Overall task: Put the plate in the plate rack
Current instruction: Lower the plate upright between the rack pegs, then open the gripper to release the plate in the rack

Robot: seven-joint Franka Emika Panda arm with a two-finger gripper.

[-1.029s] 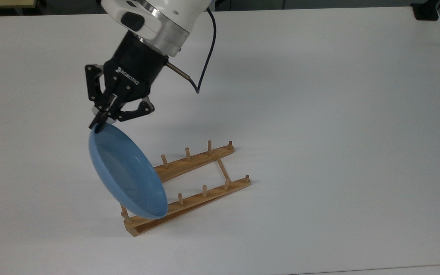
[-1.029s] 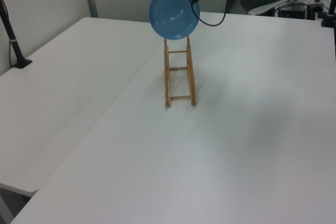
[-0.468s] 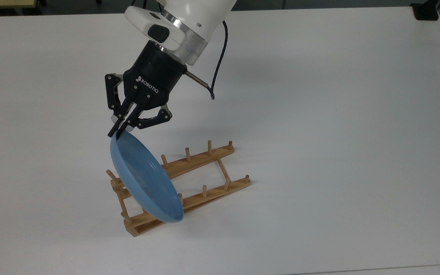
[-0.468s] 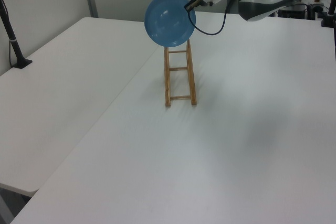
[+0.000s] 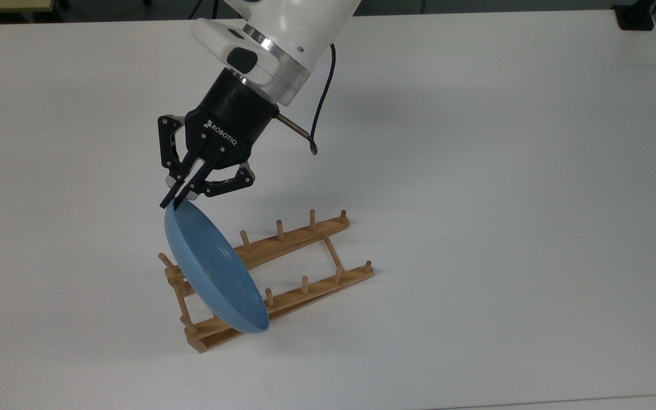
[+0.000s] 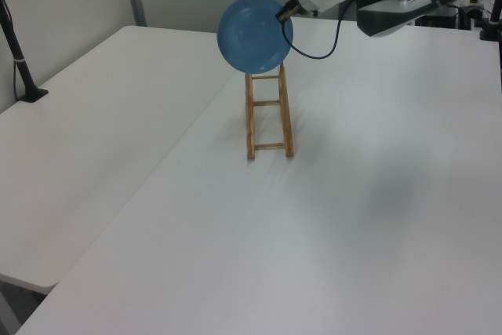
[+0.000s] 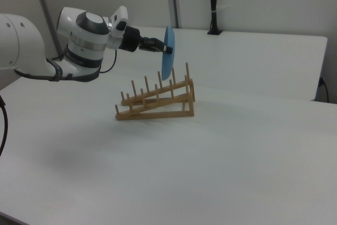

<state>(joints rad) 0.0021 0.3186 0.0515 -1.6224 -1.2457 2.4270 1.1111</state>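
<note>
- The surface is a wide white top, smooth and bare around the work, so anything dropped there would likely skid rather than stay put.
- The plate rack sits near the middle of it: two wooden rails with upright pegs, joined by thin dowels. From the right view it rises toward one end, and it looks light enough to shift if nudged.
- The plate hangs on edge over the rack's raised end, tilted, its lower rim down among the pegs in the top view; I cannot tell whether it touches the wood yet. It looks stiff and glossy, so I'd judge it slippery and liable to chip if it drops onto the pegs.
- The tool is pinching the plate's top rim, its fingers pressed close on that thin raised edge. That rim seems the sensible place to hold, though a single-point hold on glossy ware may let it swing.
</note>
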